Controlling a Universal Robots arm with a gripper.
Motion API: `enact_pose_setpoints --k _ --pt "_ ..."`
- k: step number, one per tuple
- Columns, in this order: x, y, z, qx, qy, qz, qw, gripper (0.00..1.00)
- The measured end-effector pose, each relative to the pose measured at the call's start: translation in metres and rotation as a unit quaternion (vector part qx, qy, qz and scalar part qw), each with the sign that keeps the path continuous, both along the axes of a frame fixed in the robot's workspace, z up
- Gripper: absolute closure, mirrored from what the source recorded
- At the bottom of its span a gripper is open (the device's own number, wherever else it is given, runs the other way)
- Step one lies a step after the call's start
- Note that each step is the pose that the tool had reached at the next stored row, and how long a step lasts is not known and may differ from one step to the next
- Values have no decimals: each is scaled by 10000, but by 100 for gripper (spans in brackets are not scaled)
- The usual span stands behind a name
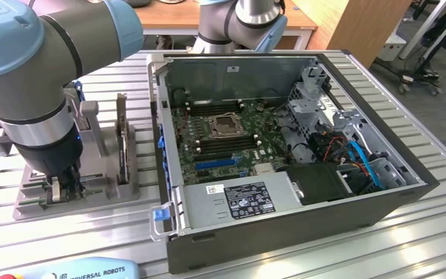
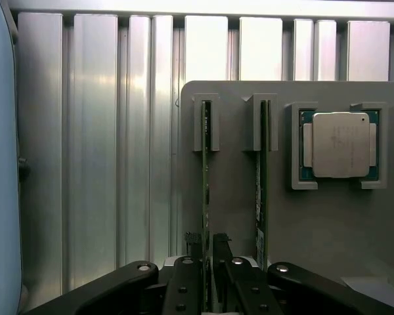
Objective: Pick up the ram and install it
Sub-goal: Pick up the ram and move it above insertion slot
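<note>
Long green ram stick (image 2: 205,184), 1 of 2 standing on edge in a grey holder (image 2: 233,197), black gripper (image 2: 207,246) slightly spread astride it; likely light, stiff, fragile, best taken by its flat faces.

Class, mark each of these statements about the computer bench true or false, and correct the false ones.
1. The computer case lies open. True.
2. The gripper is inside the case. False: it is down at the grey holder, at a memory stick.
3. A second stick stands on edge in the holder. True.
4. The processor chip lies on the bare table. False: it sits in a recess of the holder.
</note>
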State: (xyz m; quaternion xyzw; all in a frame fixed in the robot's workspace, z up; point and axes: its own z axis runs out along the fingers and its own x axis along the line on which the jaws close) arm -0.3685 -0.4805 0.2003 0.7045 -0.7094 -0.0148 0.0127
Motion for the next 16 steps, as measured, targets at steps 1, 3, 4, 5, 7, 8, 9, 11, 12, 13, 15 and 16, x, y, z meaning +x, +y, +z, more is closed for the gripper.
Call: enact_pose_setpoints --k 1,3,4,5,7,8,9,11,12,13,15,16 --pt "0 -4 0 0 0 0 10000 79" --pt "0 -6 0 0 0 -1 10000 79" --pt "0 -7 0 0 0 -1 10000 79" --pt "0 -7 0 0 0 0 10000 79" --pt "0 -8 0 0 0 0 10000 79" --pt "0 -8 0 0 0 0 10000 79" --pt "0 -8 0 0 0 0 10000 79" --pt "0 -8 0 0 0 0 10000 79" --pt "0 -8 0 0 0 0 10000 79" --pt "0 -8 0 0 0 0 10000 80" --pt "0 -7 0 1 0 0 10000 87" --pt "0 -8 0 1 0 0 10000 89"
